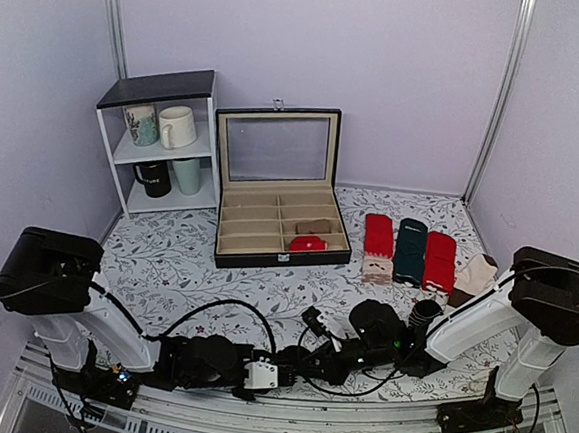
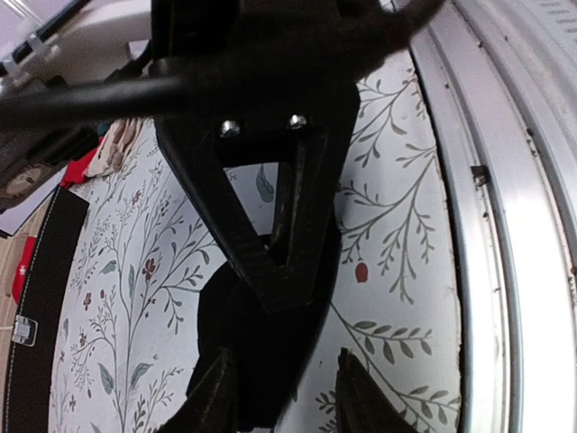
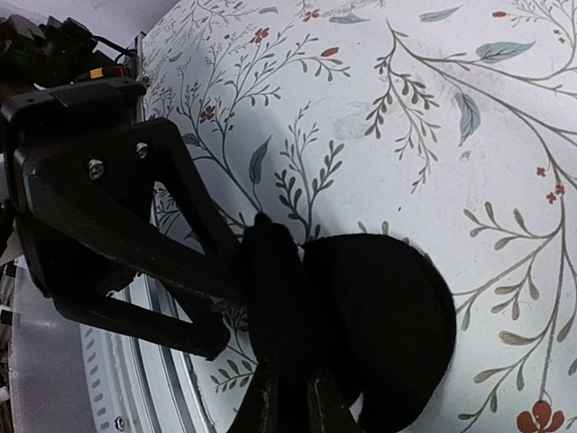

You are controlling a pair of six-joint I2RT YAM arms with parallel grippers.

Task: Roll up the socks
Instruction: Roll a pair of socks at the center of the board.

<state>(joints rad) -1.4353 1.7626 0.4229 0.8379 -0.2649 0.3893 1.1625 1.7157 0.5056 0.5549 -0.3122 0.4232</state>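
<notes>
The black socks (image 3: 383, 325) lie as a rounded bundle on the flowered table near its front rail. My right gripper (image 3: 297, 408) is shut on a fold at the bundle's edge. From the other side, my left gripper (image 2: 287, 397) stands open around the same black socks (image 2: 257, 361), with table showing between the fabric and one finger. In the left wrist view the right gripper (image 2: 281, 293) reaches down onto the bundle as a narrow V. In the top view the two grippers (image 1: 323, 362) meet at the middle of the near edge and cover the socks.
Red and dark green socks (image 1: 407, 251) and a beige one (image 1: 475, 276) lie at the right. A striped black sock (image 1: 424, 312) sits by the right arm. An open black case (image 1: 281, 191) and a white shelf (image 1: 165, 147) with mugs stand behind. The metal rail (image 2: 514, 225) runs close by.
</notes>
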